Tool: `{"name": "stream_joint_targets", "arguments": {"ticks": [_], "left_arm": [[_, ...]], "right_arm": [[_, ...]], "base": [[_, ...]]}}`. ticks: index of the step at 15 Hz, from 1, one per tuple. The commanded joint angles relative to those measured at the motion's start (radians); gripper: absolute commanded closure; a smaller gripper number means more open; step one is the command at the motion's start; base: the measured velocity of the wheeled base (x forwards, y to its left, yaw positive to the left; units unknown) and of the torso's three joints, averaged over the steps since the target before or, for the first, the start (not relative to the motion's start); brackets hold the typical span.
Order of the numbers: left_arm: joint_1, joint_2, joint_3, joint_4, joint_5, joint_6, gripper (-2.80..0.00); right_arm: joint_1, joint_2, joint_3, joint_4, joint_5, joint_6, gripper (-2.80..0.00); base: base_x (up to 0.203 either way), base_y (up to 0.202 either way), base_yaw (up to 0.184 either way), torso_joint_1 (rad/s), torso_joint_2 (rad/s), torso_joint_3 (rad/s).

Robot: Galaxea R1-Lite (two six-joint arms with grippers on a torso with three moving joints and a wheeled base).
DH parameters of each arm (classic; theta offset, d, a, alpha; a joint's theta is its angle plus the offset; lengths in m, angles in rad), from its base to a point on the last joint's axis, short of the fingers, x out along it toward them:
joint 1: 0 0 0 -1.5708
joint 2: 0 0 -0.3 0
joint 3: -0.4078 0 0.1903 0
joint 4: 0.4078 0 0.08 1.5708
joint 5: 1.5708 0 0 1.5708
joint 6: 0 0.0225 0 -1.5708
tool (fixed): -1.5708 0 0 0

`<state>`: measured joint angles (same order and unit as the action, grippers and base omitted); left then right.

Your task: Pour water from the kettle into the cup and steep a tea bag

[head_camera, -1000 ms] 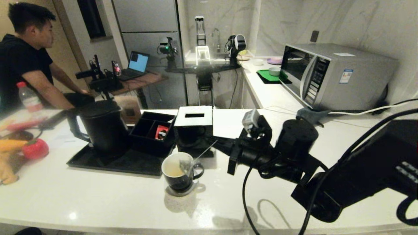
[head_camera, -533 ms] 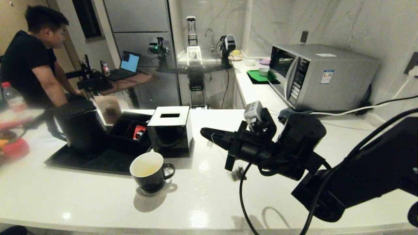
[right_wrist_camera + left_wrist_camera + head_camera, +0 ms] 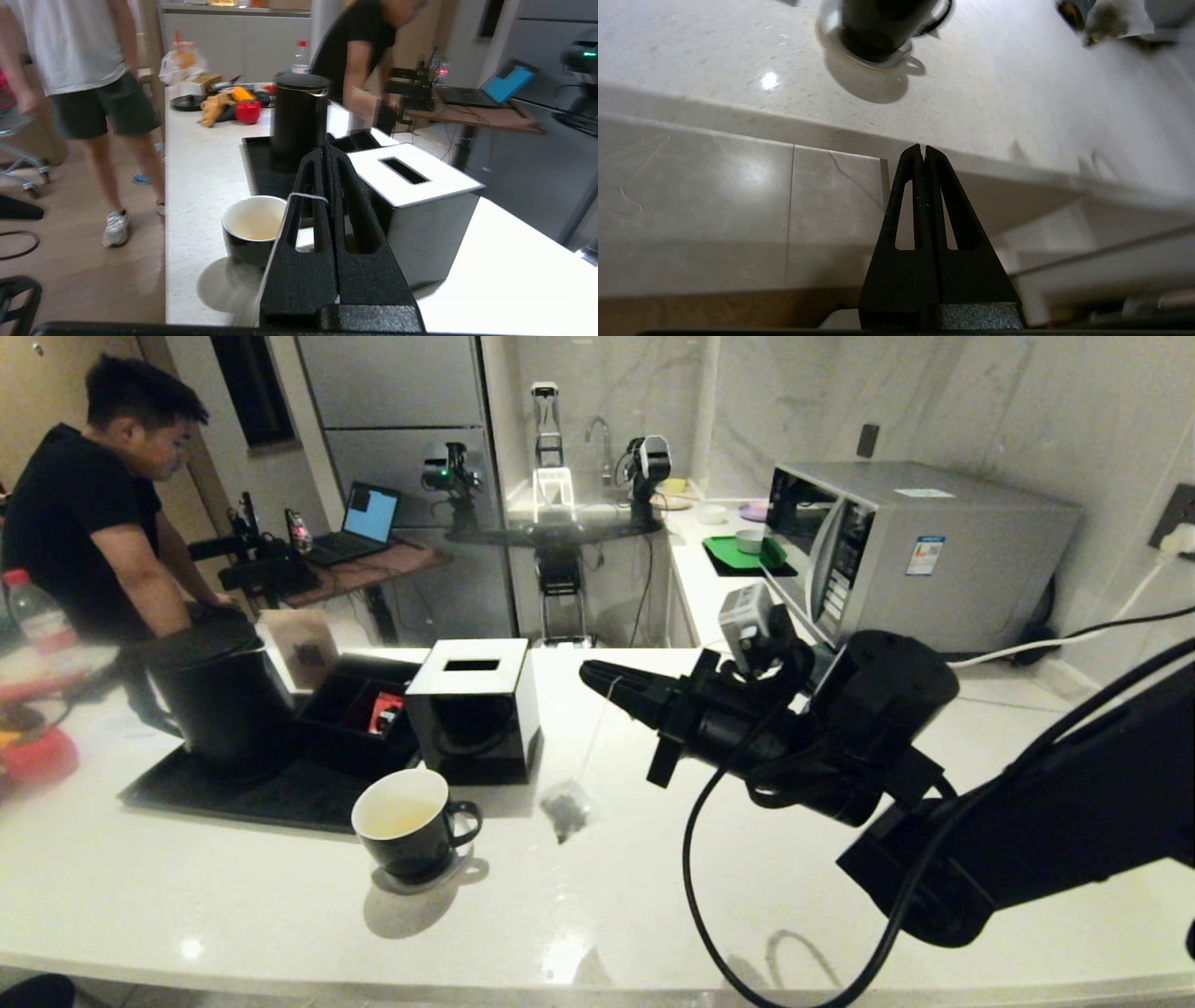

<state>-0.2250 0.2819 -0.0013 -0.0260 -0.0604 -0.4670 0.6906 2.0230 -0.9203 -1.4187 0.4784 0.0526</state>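
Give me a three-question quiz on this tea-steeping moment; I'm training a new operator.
1. True or false: the small greyish-brown tea bag sits inside the glossy black mug.
2. Which hand holds the tea bag's string: A) left hand B) right hand?
3. Fill in: the tall matte black kettle stands on a flat black ____.

Key:
1. False; it hangs over the white counter, apart from the mug.
2. B; its jaws are shut on the string.
3. Tray.
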Motion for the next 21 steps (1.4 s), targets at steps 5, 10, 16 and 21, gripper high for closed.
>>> {"name": "stream_joint_targets", "arguments": {"ticks": [5, 10, 16, 21], "left_arm": [[-0.019, 0.002, 0.000, 0.000, 0.001, 0.033, 0.00], [-0.019, 0.002, 0.000, 0.000, 0.001, 0.034, 0.00], [0.005, 0.003, -0.011, 0.015, 0.088, 0.233, 0.00], [0.172, -0.027, -0.039, 0.083, 0.093, 0.318, 0.00]], "right_arm": [[0.003, 0.001, 0.006, -0.008, 0.003, -0.004, 0.00], [0.009, -0.003, -0.023, 0.009, 0.006, -0.003, 0.00], [0.050, 0.042, -0.128, 0.061, 0.006, -0.003, 0.00], [0.058, 0.066, -0.196, 0.092, 0.008, -0.004, 0.00]], "base": [[0.000, 0.000, 0.000, 0.000, 0.00, 0.000], [0.000, 0.000, 0.000, 0.000, 0.00, 0.000], [0.000, 0.000, 0.000, 0.000, 0.00, 0.000], [0.000, 0.000, 0.000, 0.000, 0.00, 0.000]]}}
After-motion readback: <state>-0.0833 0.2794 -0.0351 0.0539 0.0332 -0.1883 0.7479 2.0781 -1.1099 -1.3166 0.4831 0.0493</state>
